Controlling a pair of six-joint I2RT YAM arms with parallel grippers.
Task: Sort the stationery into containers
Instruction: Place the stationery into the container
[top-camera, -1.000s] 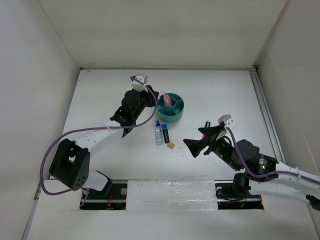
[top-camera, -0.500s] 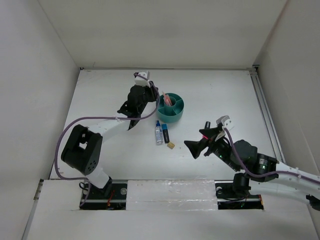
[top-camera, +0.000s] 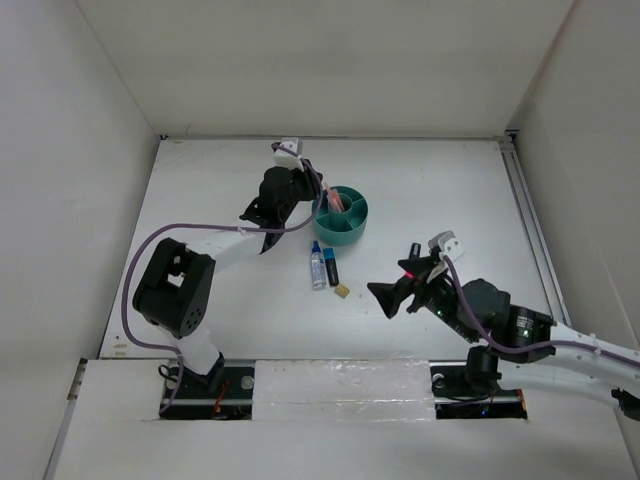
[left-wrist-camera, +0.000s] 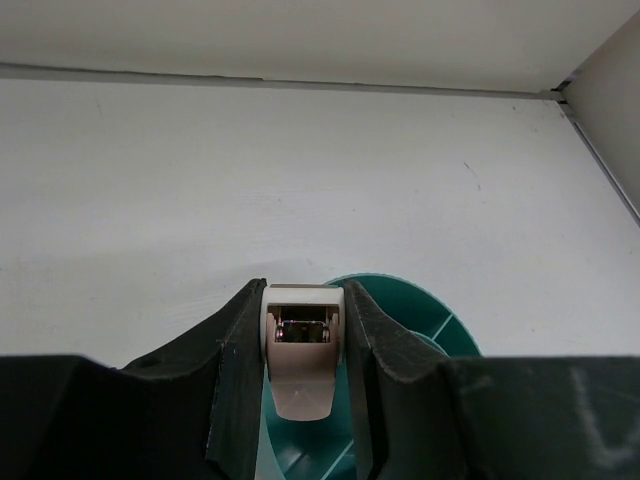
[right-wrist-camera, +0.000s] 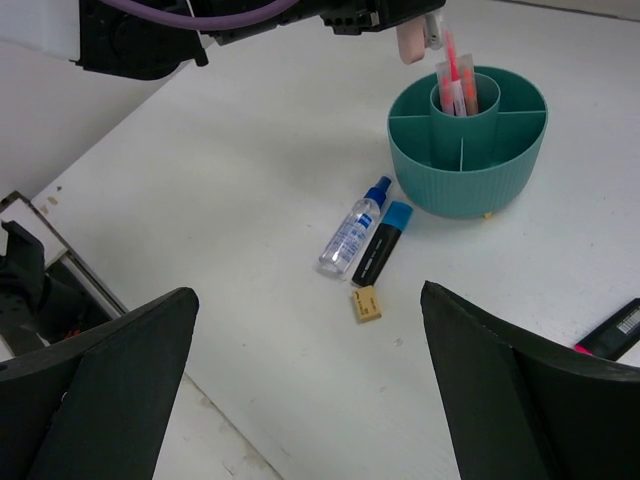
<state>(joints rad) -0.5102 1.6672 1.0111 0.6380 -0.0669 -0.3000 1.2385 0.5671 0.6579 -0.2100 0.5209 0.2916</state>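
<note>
The teal organizer (top-camera: 345, 222) stands mid-table, with salmon-pink pencils (top-camera: 333, 197) in its central cup. My left gripper (top-camera: 308, 192) is shut on a pinkish stapler (left-wrist-camera: 300, 350) and holds it above the organizer's left rim (left-wrist-camera: 430, 305); the stapler also shows in the right wrist view (right-wrist-camera: 410, 42). A blue-capped clear bottle (top-camera: 317, 266), a dark marker (top-camera: 331, 267) and a tiny tan block (top-camera: 342, 291) lie in front of the organizer. My right gripper (top-camera: 385, 295) is open and empty, to the right of the block. A pink highlighter (right-wrist-camera: 612, 330) lies beside it.
White walls close in the table at the back and both sides. A rail runs along the right edge (top-camera: 528, 215). The left arm's purple cable (top-camera: 190, 228) arcs over the left part of the table.
My left gripper has moved a little right and back with the stapler, closer over the organizer's left rim. The right gripper has barely moved.
</note>
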